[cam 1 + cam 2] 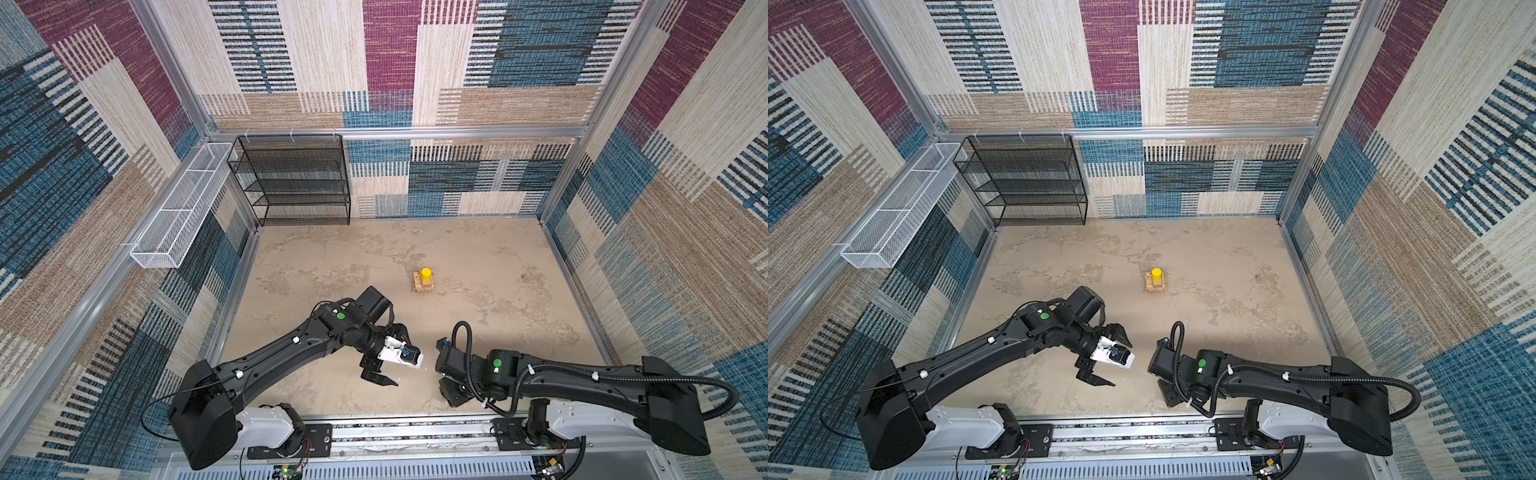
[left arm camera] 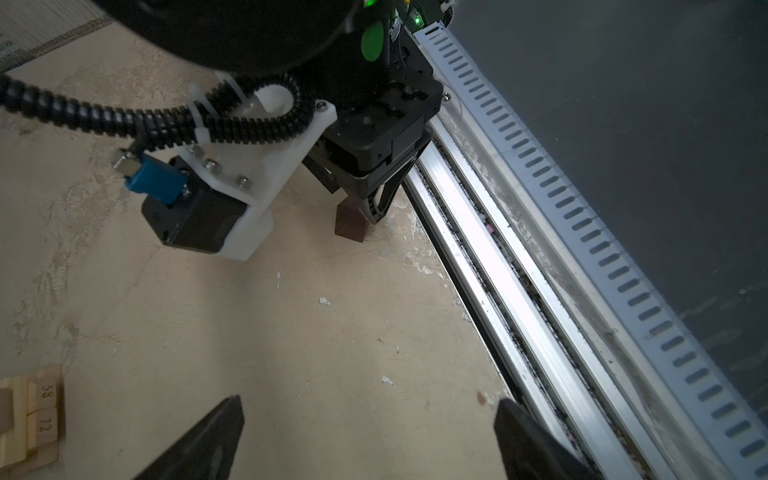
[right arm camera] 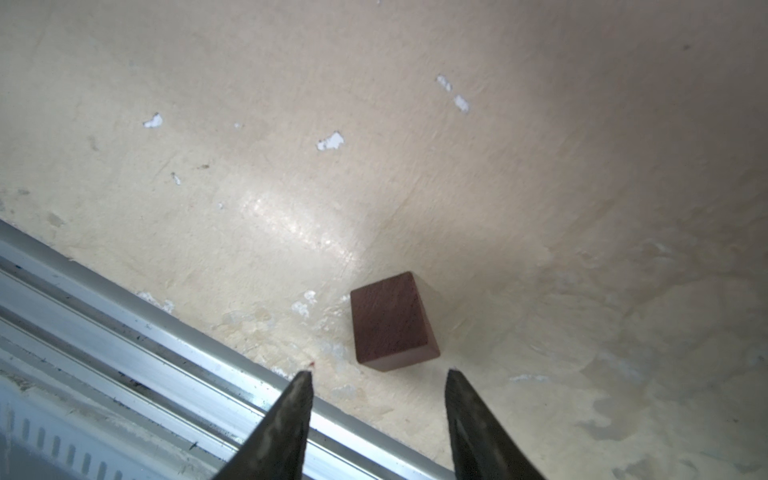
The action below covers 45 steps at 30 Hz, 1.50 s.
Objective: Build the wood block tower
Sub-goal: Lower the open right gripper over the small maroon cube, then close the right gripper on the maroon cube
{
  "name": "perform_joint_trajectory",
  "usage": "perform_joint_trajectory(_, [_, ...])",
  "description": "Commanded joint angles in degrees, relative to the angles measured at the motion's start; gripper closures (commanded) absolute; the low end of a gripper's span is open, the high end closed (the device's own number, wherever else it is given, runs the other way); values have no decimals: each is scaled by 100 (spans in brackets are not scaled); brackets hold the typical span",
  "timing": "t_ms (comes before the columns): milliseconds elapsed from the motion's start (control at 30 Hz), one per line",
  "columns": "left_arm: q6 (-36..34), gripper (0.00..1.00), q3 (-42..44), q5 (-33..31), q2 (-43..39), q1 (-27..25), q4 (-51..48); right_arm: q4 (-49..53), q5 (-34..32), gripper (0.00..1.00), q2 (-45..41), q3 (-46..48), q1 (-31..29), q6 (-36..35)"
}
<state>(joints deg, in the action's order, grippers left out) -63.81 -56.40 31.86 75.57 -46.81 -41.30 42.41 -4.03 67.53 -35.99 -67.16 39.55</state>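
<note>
Reference is the front rail (image 3: 124, 316).

Brown block (image 3: 390, 324) sits on the table (image 3: 540, 145) just beside the rail, alone. Nothing touches it in the right wrist view.

Right gripper (image 3: 378, 372) is also close to the rail and points down at the block. Its jaws are apart with nothing between them, and the block lies just past the tips. In the left wrist view 1 finger (image 2: 376, 208) of this gripper overlaps the block's top edge. Can't tell contact from that angle. In both top views the right arm hides the block.

Left gripper (image 2: 370, 401) is a bit further from the rail, turned toward the right arm. Jaws are spread wide and empty.

Tower (image 1: 424, 284) stands well away from the rail, about mid-table. It is crossed pale planks with 1 yellow cylinder (image 1: 426, 273) upright on top. The left wrist view catches its corner, with planks printed 58 and 72. Both grippers are well apart from it.

Farthest from the rail is a black mesh shelf (image 1: 295, 178) against the back wall. A white wire basket (image 1: 183, 208) hangs on the side wall next to it.
</note>
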Motion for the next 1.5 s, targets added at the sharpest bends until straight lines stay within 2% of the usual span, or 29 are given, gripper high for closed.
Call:
perform_joint_trajectory(0, [-92,1,23,-89,27,-26,-34,-251,84,46,117,15,-12,15])
perform_joint_trajectory(333, [-109,1,50,-167,-15,-48,-25,-242,-49,45,325,23,-10,105])
perform_joint_trajectory(533, [-131,1,59,-175,-32,-56,-21,-311,-92,42,552,-35,-9,114])
perform_joint_trajectory(1133, [-190,1,101,-261,-33,-76,-26,-378,-74,57,803,-95,-6,197])
perform_joint_trajectory(1467, [-226,1,120,-306,-40,-85,-28,-302,-167,60,980,-288,-8,509])
